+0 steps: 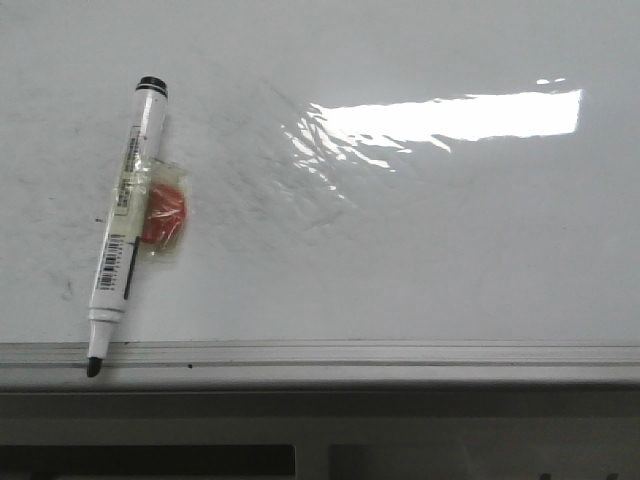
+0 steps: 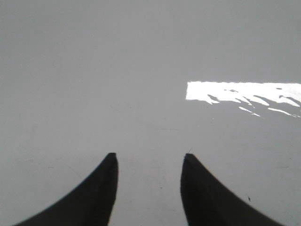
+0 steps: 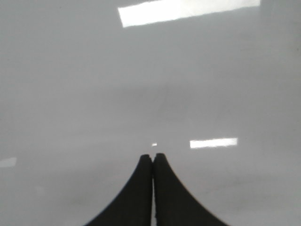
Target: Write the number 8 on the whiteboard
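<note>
The whiteboard fills the front view, glossy white with faint grey smudges and a bright glare patch. No drawn number 8 shows on it. A white marker with a black tip and a taped orange block lies on the board at the left, its uncapped tip over the grey ledge. Neither gripper shows in the front view. My left gripper is open and empty over bare board. My right gripper is shut and empty over bare board.
The grey metal ledge runs along the board's near edge. Below it is a darker frame. The glare patch sits at the board's upper right.
</note>
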`<state>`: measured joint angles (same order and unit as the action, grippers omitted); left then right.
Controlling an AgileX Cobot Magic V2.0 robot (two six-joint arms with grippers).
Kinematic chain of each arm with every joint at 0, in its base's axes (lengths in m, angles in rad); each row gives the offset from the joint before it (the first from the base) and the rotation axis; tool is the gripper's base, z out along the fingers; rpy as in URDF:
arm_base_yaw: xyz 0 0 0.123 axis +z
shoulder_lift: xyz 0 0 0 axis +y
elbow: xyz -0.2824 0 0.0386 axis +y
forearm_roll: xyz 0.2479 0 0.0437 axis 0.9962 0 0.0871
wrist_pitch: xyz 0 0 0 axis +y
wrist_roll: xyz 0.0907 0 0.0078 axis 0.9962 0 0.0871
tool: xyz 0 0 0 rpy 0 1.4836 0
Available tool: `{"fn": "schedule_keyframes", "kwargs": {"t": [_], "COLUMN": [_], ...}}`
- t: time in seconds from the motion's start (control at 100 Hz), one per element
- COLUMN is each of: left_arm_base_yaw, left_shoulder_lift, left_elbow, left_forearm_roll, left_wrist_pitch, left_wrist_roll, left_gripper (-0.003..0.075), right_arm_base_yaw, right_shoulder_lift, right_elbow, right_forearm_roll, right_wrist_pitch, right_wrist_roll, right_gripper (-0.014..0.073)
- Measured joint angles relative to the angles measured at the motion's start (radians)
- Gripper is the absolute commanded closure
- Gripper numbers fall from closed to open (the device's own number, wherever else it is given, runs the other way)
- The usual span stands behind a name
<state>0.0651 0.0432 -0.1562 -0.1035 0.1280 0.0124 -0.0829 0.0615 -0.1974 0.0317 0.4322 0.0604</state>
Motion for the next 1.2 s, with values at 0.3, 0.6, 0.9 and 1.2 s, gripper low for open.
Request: {"fn": "schedule_keyframes", "kwargs": {"t": [0.3, 0.6, 0.9, 1.2], "left_arm_base_yaw": [-0.209, -0.633, -0.907, -0.933], "left_shoulder_lift": [0.098, 0.361, 0.664, 0.926], "left_elbow": [-0.002, -0.032, -0.062, -0.138], "left_forearm_roll": [0.000, 0.000, -0.118, -0.143], "left_wrist_pitch": [-0.019, -0.144, -0.323, -0.362], "left_wrist_roll": [0.000, 0.000, 0.000, 0.000], "left_gripper": [0.0300, 0.0301, 0.0302, 0.0330], "right_arm_base_yaw": [0.000, 0.000, 0.000, 0.000], "right_shoulder_lift": [0.000, 0.000, 0.000, 0.000], "right_elbow": [0.000, 0.000, 0.000, 0.000], "right_forearm_roll": [0.000, 0.000, 0.002, 0.004], "right_wrist_pitch": [0.005, 0.005, 0.005, 0.005], "right_wrist_roll": [0.000, 0.000, 0.000, 0.002], "right_gripper": [0.0657, 0.0657, 0.0657, 0.0657]}}
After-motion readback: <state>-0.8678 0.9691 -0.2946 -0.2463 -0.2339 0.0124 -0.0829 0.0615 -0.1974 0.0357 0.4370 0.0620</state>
